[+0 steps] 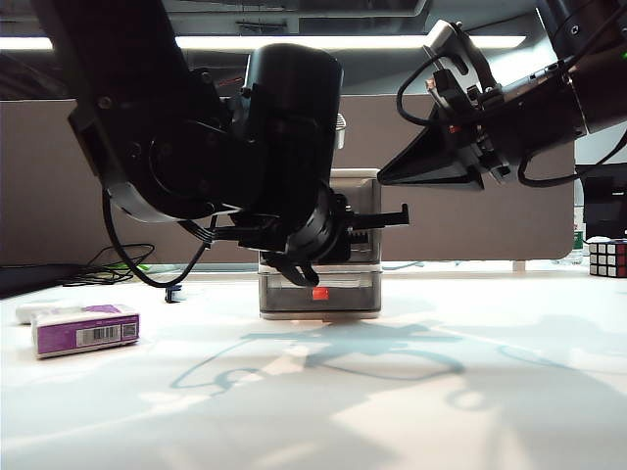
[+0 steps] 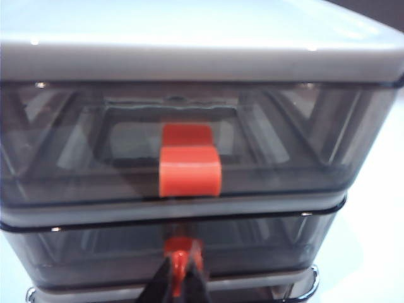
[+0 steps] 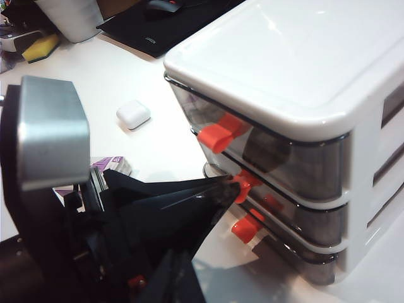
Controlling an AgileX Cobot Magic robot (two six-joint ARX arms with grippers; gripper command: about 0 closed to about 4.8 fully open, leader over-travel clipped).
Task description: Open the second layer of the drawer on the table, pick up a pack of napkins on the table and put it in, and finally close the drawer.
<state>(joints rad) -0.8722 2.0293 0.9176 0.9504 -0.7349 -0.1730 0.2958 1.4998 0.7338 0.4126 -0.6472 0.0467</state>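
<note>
**Left hand on the middle tab, drawer not yet out**

My left hand [image 2: 179, 273] sits at the front of the drawer unit [image 1: 338, 196], its fingers pinched shut on the red tab [image 2: 178, 245] of the second drawer [image 2: 170, 247]. In the left wrist view the black fingertips meet on that tab, just under the top drawer's bigger tab [image 2: 189, 167]. The second drawer looks fully in, its front flush with the ones above and below, so I judge the grip is made and the pull has not begun.

My right hand [image 1: 431, 162] hangs up high to the right of the unit, well off the bench [image 1: 411, 392], holding nothing that I can see; its tapered black fingers look closed together, though I cannot tell for certain from these views.

The napkins [image 1: 86, 329] lie on the bench at far left, well apart from the unit and untouched.

So I put the task at its very start: tab gripped. Left to do: draw the second drawer open, fetch the napkins, drop them in, push the drawer shut.
</note>
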